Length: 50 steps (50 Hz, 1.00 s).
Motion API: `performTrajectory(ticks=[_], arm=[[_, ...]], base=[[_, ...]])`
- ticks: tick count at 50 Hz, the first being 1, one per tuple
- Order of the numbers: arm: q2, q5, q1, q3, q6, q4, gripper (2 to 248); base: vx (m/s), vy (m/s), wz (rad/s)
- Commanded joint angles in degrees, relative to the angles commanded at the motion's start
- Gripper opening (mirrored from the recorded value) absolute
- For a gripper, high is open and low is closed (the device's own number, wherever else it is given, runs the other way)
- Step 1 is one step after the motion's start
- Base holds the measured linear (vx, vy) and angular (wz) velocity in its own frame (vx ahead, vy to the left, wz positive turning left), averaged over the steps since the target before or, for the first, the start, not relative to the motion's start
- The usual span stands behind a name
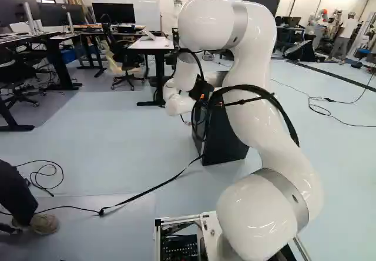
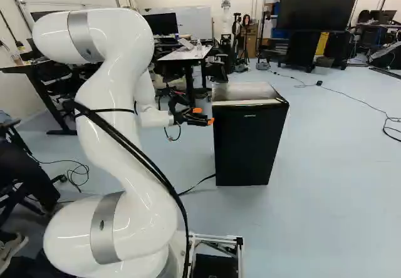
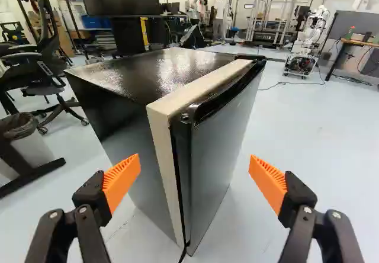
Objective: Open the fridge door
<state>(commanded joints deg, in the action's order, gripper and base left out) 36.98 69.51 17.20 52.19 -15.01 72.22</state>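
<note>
Orange pads [image 3: 122, 181] of the gripper [image 3: 194, 163] stand wide apart, nothing held, presumably to admit the closed door [image 3: 217, 156] of the mini fridge [image 2: 247, 141].

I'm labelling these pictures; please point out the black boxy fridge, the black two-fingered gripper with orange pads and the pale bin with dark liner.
Fridge [image 2: 247, 143]: right base view, its door.
Gripper [image 3: 195, 174]: wrist view, midway between its fingertips.
Bin [image 3: 39, 151]: wrist view, its side.

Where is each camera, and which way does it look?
Left base: behind the arm, to its left, looking ahead; the arm partly hides the fridge.
Right base: behind, right, looking ahead; arm left of the fridge.
Wrist: on the wrist, looking past the open jaws at the fridge.
Both base views share arm and fridge.
</note>
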Motion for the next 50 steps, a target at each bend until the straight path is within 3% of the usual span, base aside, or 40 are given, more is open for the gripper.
performTrajectory(ticks=[50], arm=[[1.9,0.0,-3.3,3.2,0.0,1.6,247]], base=[[0.000,0.000,0.000]])
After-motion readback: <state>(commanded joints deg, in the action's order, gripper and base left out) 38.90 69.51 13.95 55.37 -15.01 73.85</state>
